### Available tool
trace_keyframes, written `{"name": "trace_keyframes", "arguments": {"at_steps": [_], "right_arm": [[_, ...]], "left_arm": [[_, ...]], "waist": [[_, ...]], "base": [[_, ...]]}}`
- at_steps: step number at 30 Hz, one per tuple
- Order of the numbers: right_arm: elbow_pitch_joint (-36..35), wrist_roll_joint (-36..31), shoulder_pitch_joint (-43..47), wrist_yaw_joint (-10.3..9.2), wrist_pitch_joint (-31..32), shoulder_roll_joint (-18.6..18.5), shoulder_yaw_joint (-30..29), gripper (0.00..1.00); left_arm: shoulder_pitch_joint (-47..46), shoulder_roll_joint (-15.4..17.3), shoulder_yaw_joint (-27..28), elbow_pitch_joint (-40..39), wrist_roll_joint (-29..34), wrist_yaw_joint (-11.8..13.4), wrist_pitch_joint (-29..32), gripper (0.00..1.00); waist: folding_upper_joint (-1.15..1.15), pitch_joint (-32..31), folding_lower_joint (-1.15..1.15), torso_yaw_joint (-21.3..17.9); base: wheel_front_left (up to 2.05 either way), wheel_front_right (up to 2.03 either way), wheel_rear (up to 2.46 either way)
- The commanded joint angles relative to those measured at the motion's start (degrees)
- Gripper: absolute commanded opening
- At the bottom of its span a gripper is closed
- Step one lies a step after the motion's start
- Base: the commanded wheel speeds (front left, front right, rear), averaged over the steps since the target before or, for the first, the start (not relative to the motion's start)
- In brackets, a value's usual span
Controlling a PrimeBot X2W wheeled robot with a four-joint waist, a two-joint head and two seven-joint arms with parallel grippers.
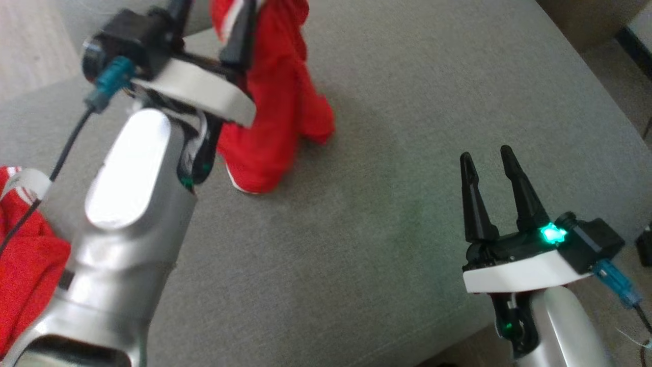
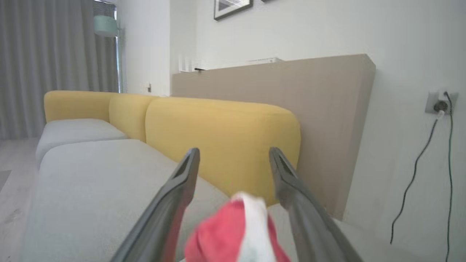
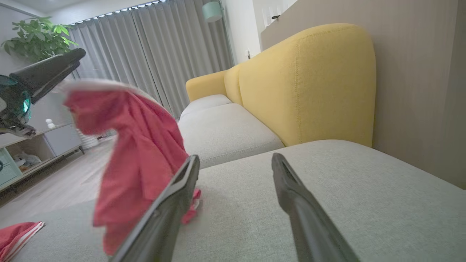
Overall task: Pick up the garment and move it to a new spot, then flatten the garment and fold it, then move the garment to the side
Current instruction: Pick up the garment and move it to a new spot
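The garment (image 1: 275,102) is bright red with a white edge band, and a second red cloth (image 1: 25,255) carries white stripes. The sofa seat (image 1: 387,229) is plain grey, its backrest (image 2: 222,145) mustard yellow. The curtains (image 3: 164,54) are grey and the wall panel (image 2: 327,109) is beige.

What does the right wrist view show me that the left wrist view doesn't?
Right wrist view: the red garment at nearly full length, its top by the left gripper and its lower end on the grey cushion; a second red cloth at lower left; a plant. Left wrist view: a wall socket with cables, a framed picture, and the garment's bunched top between that gripper's spread fingers. Both: the garment, the cushion, the yellow backrest and the grey curtains.
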Motion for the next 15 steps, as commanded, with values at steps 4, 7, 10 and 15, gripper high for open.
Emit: {"name": "trace_keyframes", "arguments": {"at_steps": [4, 7, 10, 15], "right_arm": [[-2.4, 0.9, -1.9, -0.04, -0.5, -0.3, 0.8, 1.00], [-2.3, 0.6, -1.9, -0.04, -0.5, -0.3, 0.0, 1.00], [-2.1, 0.0, -2.1, -0.04, -0.5, -0.3, -0.8, 1.00], [-1.6, -1.4, -1.7, -0.04, -0.5, -0.3, -2.9, 1.00]], "left_arm": [[-4.1, -0.2, 2.3, 0.7, -0.8, -0.3, -4.0, 1.00], [-3.5, -0.3, 2.0, 1.6, -1.2, -0.8, -5.8, 1.00], [-2.0, 0.3, 1.7, 2.0, -1.4, -1.2, -6.9, 1.00], [2.3, 1.8, 1.4, 1.3, -1.3, -1.1, -8.8, 1.00]], "waist": [[0.00, 1.2, -0.01, 0.3], [0.00, 1.0, -0.01, 2.2], [0.00, 0.5, -0.01, 4.6], [0.00, -0.8, -0.01, 9.3]], "base": [[0.00, 0.00, 0.00], [0.00, 0.00, 0.00], [0.00, 0.00, 0.00], [0.00, 0.00, 0.00]]}}
